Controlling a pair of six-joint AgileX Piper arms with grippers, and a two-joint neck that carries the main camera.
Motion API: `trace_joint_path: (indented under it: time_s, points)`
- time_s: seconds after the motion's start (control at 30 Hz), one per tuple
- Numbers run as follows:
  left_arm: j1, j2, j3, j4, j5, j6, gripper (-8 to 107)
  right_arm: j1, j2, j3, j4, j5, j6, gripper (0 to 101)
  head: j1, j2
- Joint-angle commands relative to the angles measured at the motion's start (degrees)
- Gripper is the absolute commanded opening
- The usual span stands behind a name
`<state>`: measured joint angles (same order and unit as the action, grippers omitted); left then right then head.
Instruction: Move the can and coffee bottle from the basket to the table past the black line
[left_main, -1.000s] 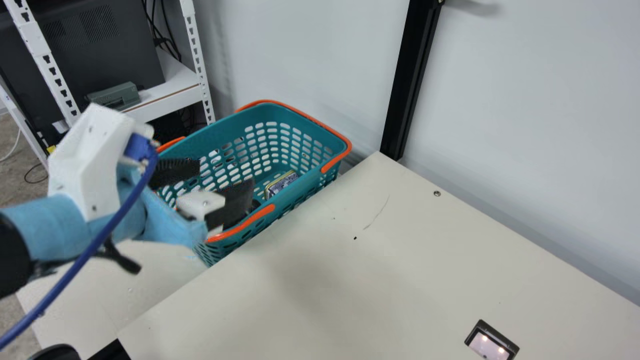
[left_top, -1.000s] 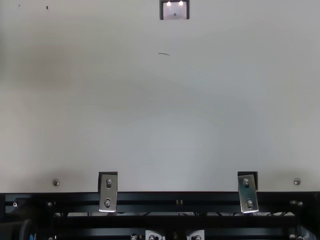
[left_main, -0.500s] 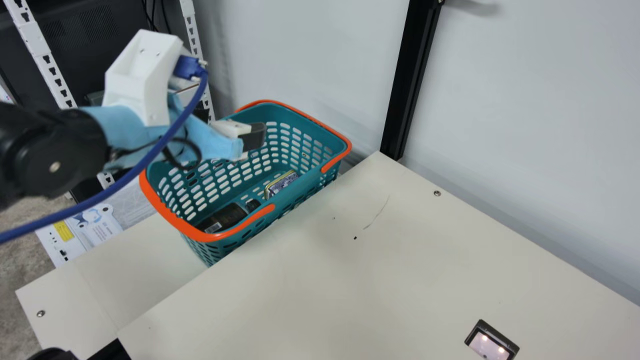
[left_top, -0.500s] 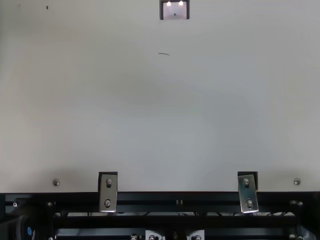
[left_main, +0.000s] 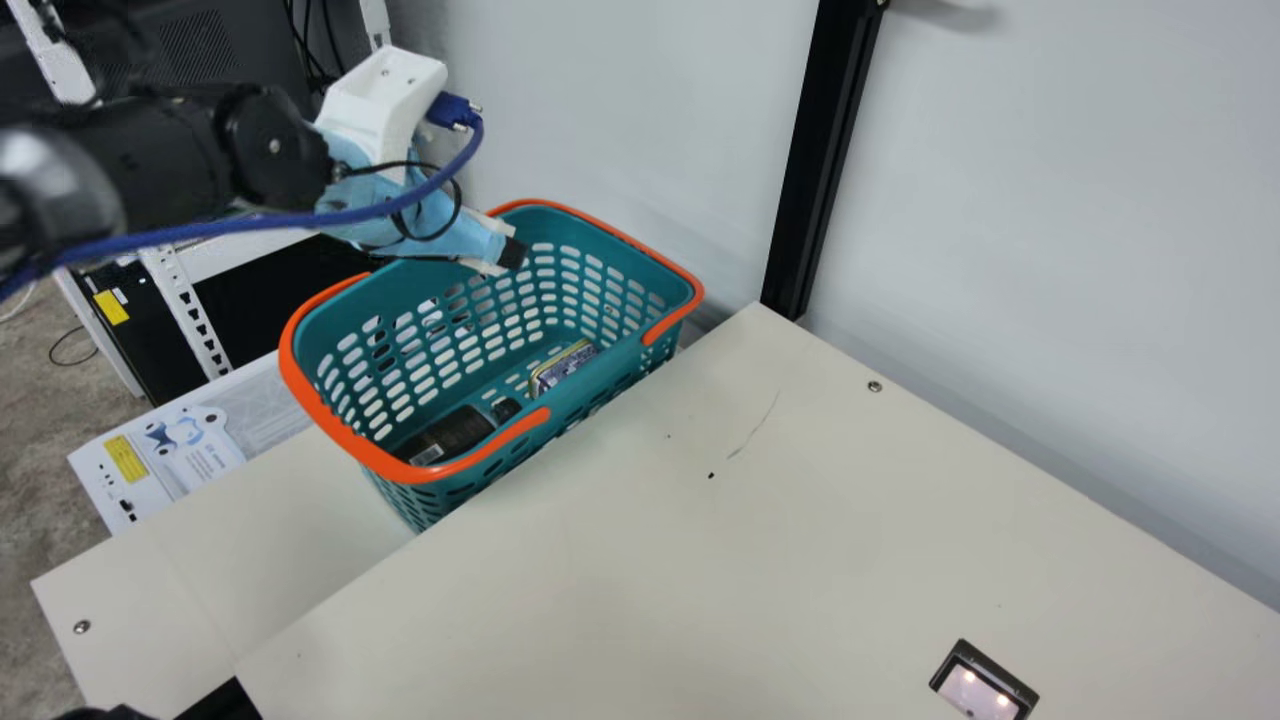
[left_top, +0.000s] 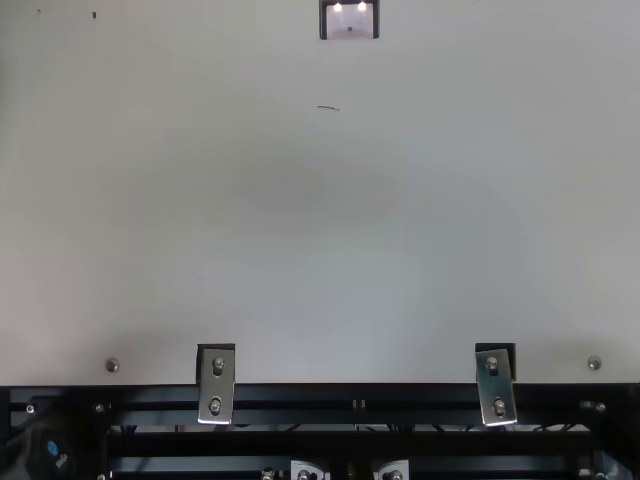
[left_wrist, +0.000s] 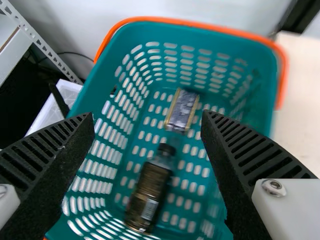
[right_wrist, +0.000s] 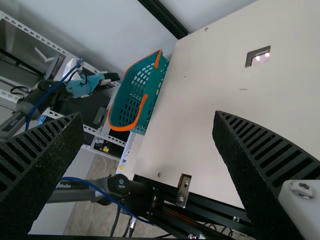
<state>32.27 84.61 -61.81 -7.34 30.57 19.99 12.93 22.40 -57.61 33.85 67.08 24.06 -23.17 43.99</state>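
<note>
The dark, smooth coffee bottle (left_main: 452, 432) lies on its side, cap toward the gold-edged can (left_main: 565, 367) at the main view's two o'clock. Both sit deep in the perforated plastic basket (left_main: 380, 290), at the surface's (left_main: 760, 520) ten o'clock, so the left gripper (left_wrist: 147, 117) points down, ribbed jaws released; the right gripper's (right_wrist: 148, 116) are likewise parted, apparently idle.
</note>
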Motion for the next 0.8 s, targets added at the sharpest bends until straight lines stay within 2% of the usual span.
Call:
trace_joint_path:
  time_s: [0.0, 0.4, 0.77]
  points:
    - [1.18, 6.52, -3.33, -1.36, 0.74, 7.46, 90, 0.00, 0.00, 0.00, 0.00, 0.00, 0.00, 101, -1.72, 0.89]
    - [4.64, 23.41, -14.95, -10.08, 8.21, 27.09, 90, 0.00, 0.00, 0.00, 0.00, 0.00, 0.00, 101, -1.72, 0.89]
    - [4.35, 36.22, -23.45, -14.22, 11.72, 32.89, 90, 0.00, 0.00, 0.00, 0.00, 0.00, 0.00, 101, -1.72, 0.89]
